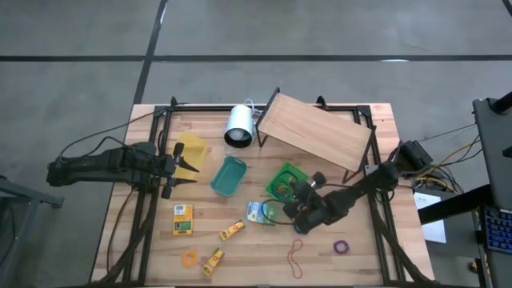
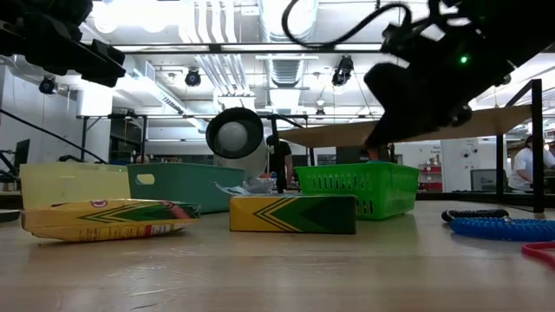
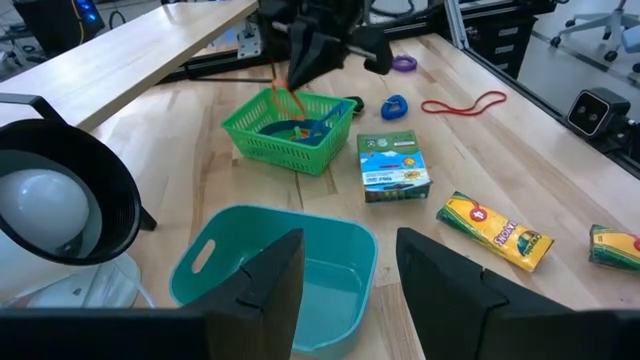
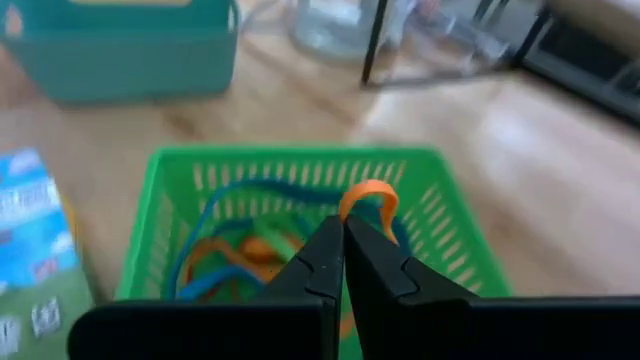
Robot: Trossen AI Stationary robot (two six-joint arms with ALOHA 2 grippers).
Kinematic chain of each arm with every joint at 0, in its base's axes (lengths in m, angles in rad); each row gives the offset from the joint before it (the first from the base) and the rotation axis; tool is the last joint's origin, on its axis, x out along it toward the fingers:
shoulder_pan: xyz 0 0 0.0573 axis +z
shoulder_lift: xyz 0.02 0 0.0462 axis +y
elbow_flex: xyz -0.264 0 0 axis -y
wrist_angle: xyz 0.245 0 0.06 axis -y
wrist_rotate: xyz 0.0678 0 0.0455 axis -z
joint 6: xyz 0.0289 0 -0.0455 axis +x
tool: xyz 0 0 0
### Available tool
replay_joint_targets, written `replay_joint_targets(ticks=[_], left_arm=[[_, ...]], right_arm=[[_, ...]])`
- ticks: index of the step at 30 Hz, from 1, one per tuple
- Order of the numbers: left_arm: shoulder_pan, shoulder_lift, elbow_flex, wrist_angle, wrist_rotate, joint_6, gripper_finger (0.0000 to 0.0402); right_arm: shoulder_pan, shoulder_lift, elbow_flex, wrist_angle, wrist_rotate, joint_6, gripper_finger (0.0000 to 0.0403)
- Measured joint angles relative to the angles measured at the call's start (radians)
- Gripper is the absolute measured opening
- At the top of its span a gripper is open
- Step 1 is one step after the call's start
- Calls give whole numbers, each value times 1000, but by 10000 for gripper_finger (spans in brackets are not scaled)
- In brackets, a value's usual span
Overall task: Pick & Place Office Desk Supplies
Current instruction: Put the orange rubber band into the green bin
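Right wrist view | right tool [image 4: 343, 238] clamped on thin orange rubber-band loop [image 4: 368, 196] | over green mesh basket [image 4: 450, 215]

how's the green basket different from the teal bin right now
The green basket has mesh walls; the teal bin has solid walls with a handle slot. The green basket holds rubber bands, blue and orange; the teal bin looks empty. The right gripper, shut on an orange rubber band, hangs over the green basket; the open left gripper faces the teal bin. Both are open-topped containers standing upright on the table.
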Motion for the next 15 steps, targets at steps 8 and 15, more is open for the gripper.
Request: replay_joint_targets(ticks=[8,15], left_arm=[[0,0,0,0,0,0,164],[0,0,0,0,0,0,164]], right_arm=[[-76,0,0,8,-183,0,8],[-85,-3,0,17,-187,4,9]])
